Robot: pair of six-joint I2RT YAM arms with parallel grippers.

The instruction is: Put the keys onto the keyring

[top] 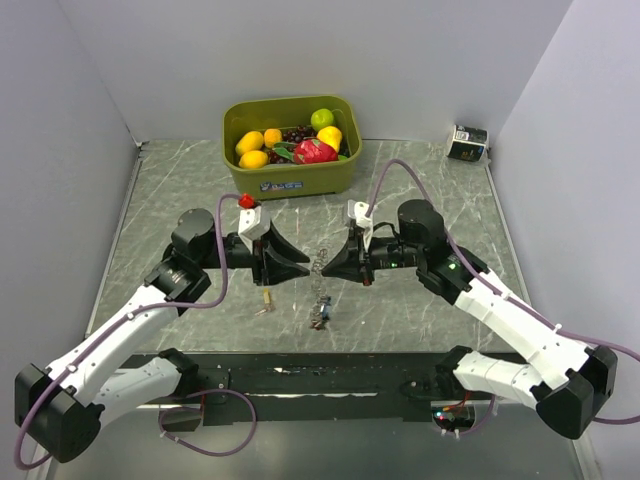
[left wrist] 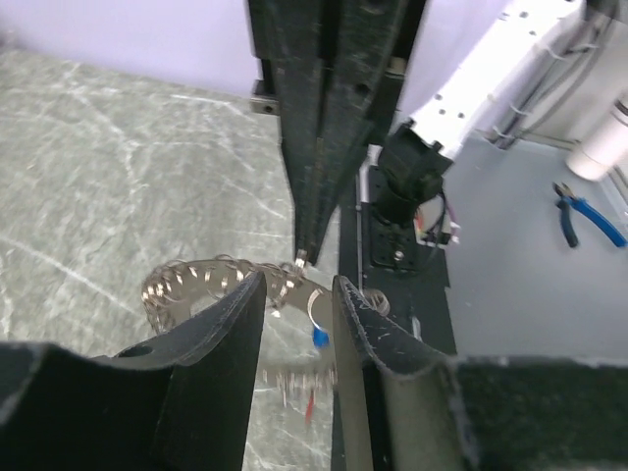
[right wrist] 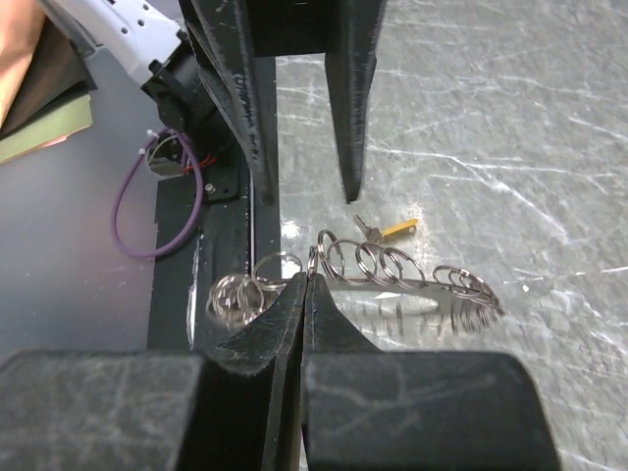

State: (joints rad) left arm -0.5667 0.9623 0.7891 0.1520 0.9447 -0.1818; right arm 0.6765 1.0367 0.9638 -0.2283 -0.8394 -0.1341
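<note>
Our right gripper (right wrist: 306,285) is pinched fully together on one loop of the keyring (right wrist: 392,270) and holds it up over the table (top: 440,200). Our left gripper (left wrist: 299,294) stands part open, with the keyring just in front of its fingertips. We see a gap between the fingers and cannot tell whether either one touches the wire.

The yellow key (top: 265,297) lies on the table to the left, apart from the keyring. A small bunch (top: 320,315) with blue and red heads sits below the keyring. We cannot tell whether it hangs from it or rests on the table.

We judge the main risk to be the thin grip. If our left fingers come in off-centre, they may push the wire sideways, twist it in our right gripper or pull it free. The two sets of fingertips are also very near each other and may collide. If the keyring drops, it may land on the bunch and tangle.
</note>
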